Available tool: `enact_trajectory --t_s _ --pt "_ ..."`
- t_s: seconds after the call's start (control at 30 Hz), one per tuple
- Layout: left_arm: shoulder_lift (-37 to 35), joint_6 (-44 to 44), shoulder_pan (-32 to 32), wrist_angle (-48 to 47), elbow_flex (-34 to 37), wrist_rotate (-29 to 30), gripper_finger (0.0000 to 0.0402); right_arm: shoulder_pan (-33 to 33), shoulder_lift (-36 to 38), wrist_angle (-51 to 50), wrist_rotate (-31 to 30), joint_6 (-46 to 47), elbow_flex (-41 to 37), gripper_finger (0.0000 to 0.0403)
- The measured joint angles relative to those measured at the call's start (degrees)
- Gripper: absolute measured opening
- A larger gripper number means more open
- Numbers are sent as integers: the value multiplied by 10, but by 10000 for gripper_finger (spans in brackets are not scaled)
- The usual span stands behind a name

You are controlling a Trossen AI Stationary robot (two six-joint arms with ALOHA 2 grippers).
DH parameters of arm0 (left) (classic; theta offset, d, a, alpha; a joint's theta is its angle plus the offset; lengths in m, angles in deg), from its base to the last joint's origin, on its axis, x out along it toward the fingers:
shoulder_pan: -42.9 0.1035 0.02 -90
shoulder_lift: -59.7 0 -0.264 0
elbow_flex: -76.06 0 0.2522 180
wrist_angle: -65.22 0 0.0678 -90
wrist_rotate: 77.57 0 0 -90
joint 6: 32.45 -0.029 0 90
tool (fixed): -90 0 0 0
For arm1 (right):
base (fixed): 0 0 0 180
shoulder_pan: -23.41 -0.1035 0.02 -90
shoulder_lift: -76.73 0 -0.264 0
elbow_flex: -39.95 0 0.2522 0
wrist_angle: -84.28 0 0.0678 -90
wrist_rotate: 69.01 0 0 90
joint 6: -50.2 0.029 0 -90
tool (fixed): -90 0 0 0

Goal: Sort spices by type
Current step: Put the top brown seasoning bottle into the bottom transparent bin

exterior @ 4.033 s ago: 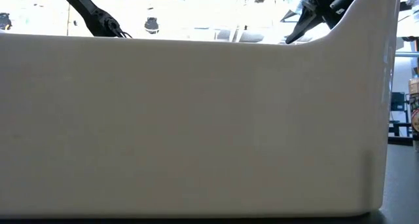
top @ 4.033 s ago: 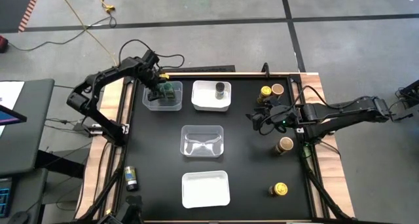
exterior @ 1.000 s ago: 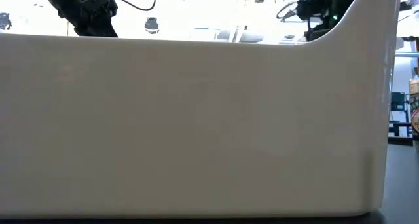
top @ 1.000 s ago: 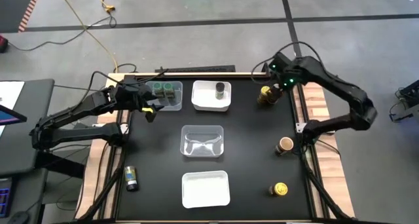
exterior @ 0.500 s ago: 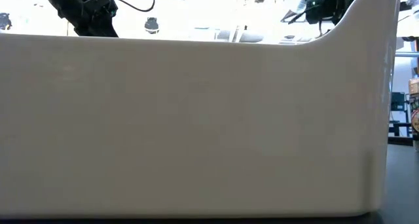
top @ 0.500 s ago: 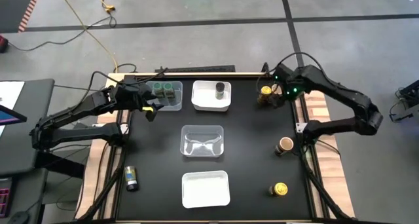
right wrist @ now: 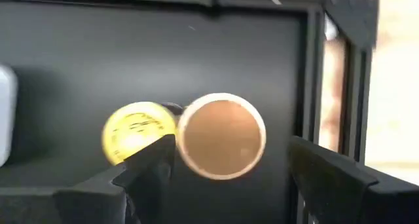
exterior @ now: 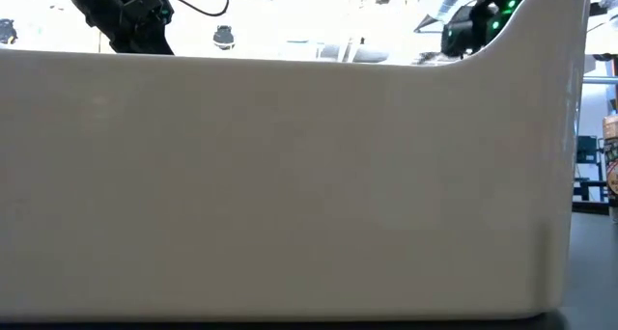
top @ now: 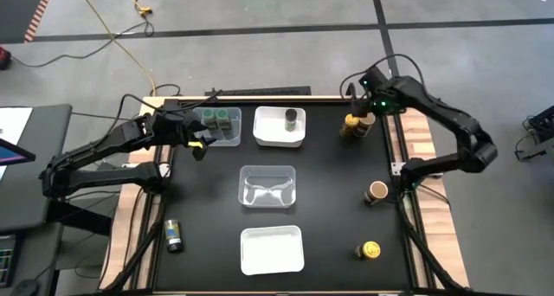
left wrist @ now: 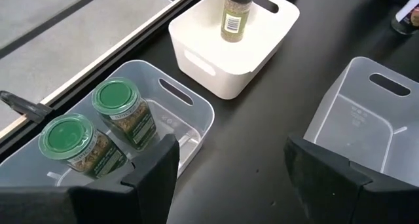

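In the high view, two green-lidded jars stand in the clear tray at far left. A dark-grey-lidded jar stands in the white tray beside it. A yellow-lidded jar and a tan-lidded jar stand together at far right. My right gripper hangs open above them, pointing down, with the tan lid between its fingers and untouched. The yellow lid sits beside it. My left gripper waits open just near the green jars.
A second tan-lidded jar and a second yellow-lidded jar stand by the right edge. A dark-lidded jar lies on its side at the left edge. A clear tray and a white tray sit mid-table. A white tray wall blocks the low view.
My right arm has swung from the table's mid-right to its far-right side. Its open gripper is now above the yellow and tan jar pair at far right. No jar has moved.
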Motion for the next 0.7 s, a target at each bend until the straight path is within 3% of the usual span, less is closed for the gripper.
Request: enact_trajectory --t_s 0.2,0.7 --pt "0 -18 0 0 0 0 263 14 -42 2 2 99 0 317" --pt "0 -87 0 0 0 -2 263 1 -40 17 3 266 0 317"
